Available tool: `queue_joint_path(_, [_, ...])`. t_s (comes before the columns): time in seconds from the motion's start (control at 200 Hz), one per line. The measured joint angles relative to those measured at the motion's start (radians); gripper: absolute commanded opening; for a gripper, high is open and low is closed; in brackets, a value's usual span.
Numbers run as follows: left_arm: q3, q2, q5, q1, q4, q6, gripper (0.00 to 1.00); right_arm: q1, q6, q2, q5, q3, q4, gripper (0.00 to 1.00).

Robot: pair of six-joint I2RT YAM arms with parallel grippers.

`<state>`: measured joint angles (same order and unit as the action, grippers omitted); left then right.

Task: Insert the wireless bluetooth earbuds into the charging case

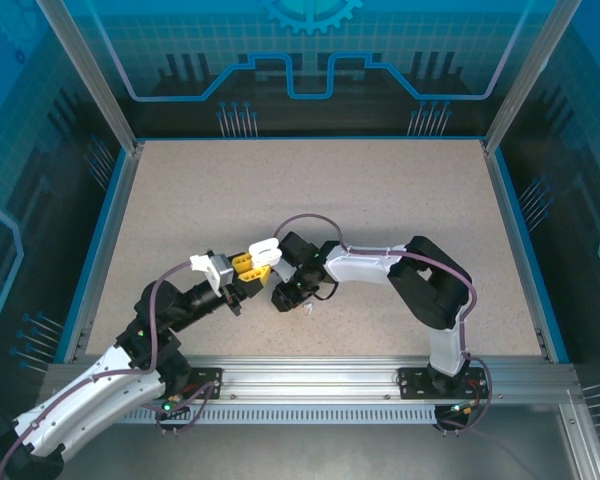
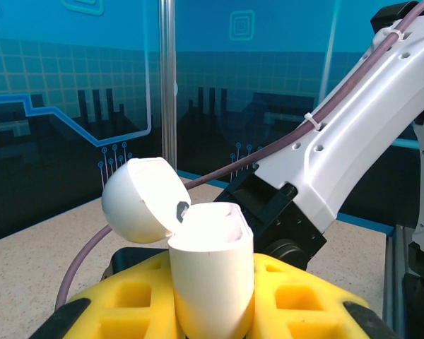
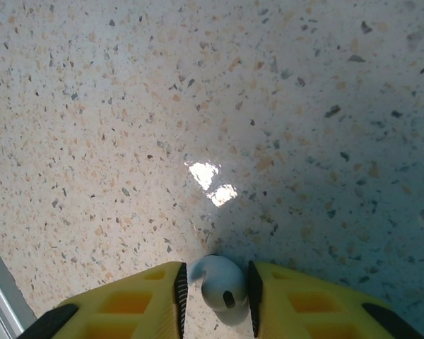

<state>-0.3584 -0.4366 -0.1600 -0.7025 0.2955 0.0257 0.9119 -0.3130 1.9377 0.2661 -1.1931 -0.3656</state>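
Holding, left hand (image 1: 246, 263): clamped on the white case, one yellow finger on each side of it.
Case (image 2: 212, 261): upright in that grip, with the lid (image 2: 138, 201) hinged open and tipped back to the left.
Right hand (image 3: 215, 300): just beside the left hand, pointing down and closing about a white earbud.
Earbud (image 3: 219, 279): between the two ribbed pads, low over the speckled tabletop (image 3: 198, 106); I cannot tell whether it rests on it.

white-and-black arms (image 1: 365, 266), purple cables (image 2: 351, 75), yellow pocketed fingers (image 3: 127, 311), black ribbed pads (image 3: 180, 296)
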Motion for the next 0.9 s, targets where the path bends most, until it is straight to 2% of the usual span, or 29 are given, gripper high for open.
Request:
queue_joint_path(0.325, [0.000, 0.000, 0.008, 0.000, -0.001, 0.000, 0.00, 0.000, 0.004, 0.000, 0.000, 0.002, -0.003, 0.23])
queue_joint_path(0.54, [0.000, 0.000, 0.008, 0.000, -0.003, 0.000, 0.00, -0.001, 0.003, -0.033, -0.004, 0.042, 0.009, 0.22])
queue_joint_path(0.72, [0.000, -0.001, 0.008, 0.000, -0.004, 0.000, 0.00, -0.009, 0.003, -0.130, -0.033, 0.095, 0.012, 0.22])
queue_joint_path(0.896, [0.000, -0.021, 0.015, 0.000, -0.008, -0.004, 0.00, -0.051, 0.008, -0.338, -0.110, 0.166, 0.014, 0.22])
